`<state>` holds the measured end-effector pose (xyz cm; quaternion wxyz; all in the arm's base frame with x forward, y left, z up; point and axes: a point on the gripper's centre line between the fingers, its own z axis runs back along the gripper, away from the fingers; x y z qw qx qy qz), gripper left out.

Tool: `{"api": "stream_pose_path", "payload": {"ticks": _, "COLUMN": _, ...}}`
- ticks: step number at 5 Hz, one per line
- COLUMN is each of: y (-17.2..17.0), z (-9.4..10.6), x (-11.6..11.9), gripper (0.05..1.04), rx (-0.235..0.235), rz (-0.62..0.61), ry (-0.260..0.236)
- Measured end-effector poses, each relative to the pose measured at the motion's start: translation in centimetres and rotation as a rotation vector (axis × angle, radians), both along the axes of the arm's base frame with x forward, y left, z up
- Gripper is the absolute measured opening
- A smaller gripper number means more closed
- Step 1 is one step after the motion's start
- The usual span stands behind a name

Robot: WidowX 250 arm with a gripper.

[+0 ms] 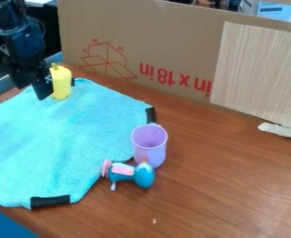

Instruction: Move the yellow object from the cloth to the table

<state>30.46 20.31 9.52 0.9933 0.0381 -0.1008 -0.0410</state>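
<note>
Gripper (34, 86): black, hard-surfaced and angular, hanging at the upper left over the far part of the cloth. Whether it is spread, pressed together or pinching anything cannot be told.

Yellow object (61, 83): bottle-shaped, upright, smooth, with rounded shoulders and a small knob on top. Located at the far corner of the cloth, just beside the gripper, on its right in the view; contact between the two cannot be made out.

Cloth (54, 144): turquoise, soft, with a fuzzy nap; laid out flat in an irregular, many-sided shape with wavy edges. Black strips (50, 201) sit at its margins.

Cup (150, 146): lilac, smooth-walled, with a round open rim and a rounded foot; upright, near the right edge of the cloth.

Toy (130, 174): teal and pink, smooth, with a bulbous end and a flat pink disc opposite; lying in front of the cup, at the cloth's near right edge.

Table (215, 186): brown, wood-grained, with a soft sheen.

Cardboard (178, 35): tan, flat, standing behind the table, bearing red lettering and a line drawing.

Panel (259, 74): pale, rectangular, finely streaked like wood, upright against the cardboard at the right.
</note>
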Motion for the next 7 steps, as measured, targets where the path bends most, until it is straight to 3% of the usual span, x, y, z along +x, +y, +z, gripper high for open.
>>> {"api": "stream_pose_path", "payload": {"ticks": 1, "y": 0.6, "z": -0.3, "x": 1.2, "gripper": 1.001, "rx": 0.055, "rz": 0.054, "ry": 0.005}}
{"api": "stream_pose_path", "payload": {"ticks": 2, "y": 1.6, "z": 0.1, "x": 2.2, "gripper": 1.001, "rx": 0.068, "rz": 0.097, "ry": -0.008}}
{"api": "stream_pose_path", "payload": {"ticks": 7, "y": 4.0, "z": -0.3, "x": 6.3, "gripper": 1.001, "rx": 0.034, "rz": 0.233, "ry": 0.027}}
